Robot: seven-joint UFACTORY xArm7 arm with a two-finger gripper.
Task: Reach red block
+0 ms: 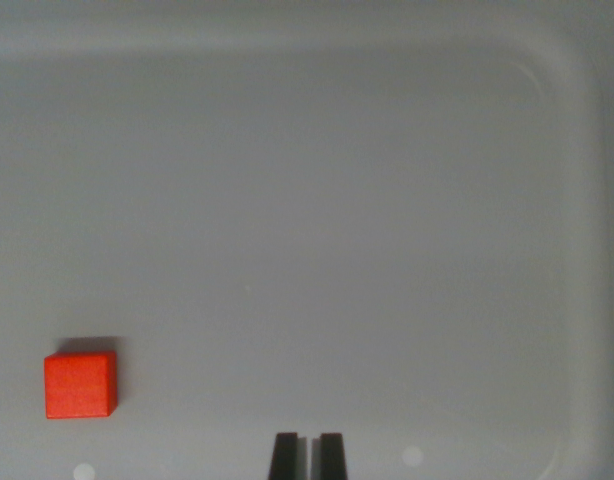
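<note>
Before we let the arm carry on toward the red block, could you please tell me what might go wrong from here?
1. The pincer sits well to the wrist view's right of the red block; descending straight would probably miss it.
2. Its fingertips look nearly closed, so they might land on or push the block rather than straddle it.
3. The block lies near the wrist view's left edge, so it could slip out of view on approach.
</note>
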